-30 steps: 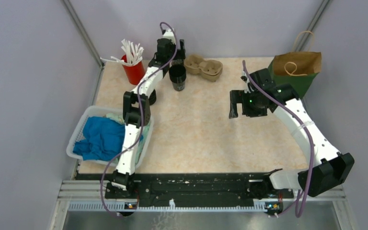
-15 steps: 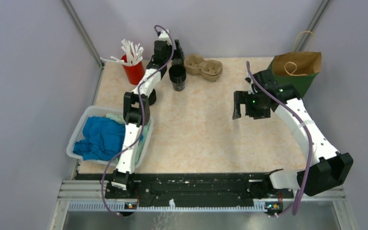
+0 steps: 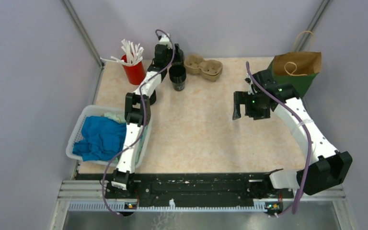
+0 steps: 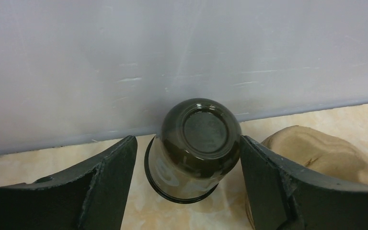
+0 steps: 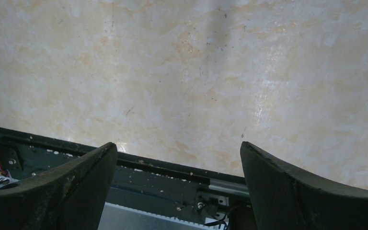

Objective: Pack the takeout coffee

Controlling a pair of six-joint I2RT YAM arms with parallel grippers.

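Loosely, matte curved fingers (image 4: 108, 187) of left claw (image 4: 188, 143) flank glossy tapered takeout coffee (image 4: 199, 158).

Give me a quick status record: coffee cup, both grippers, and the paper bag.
coffee cup: upright at the far edge of the table, beside the pulp tray
left gripper: jaws open, one either side of the cup, not clamped
right gripper: jaws open, empty, above the table
paper bag: far right corner, cup not in it

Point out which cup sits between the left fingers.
The black cup, flanked by the left fingers; the red cup holding white sticks stands off to its left.
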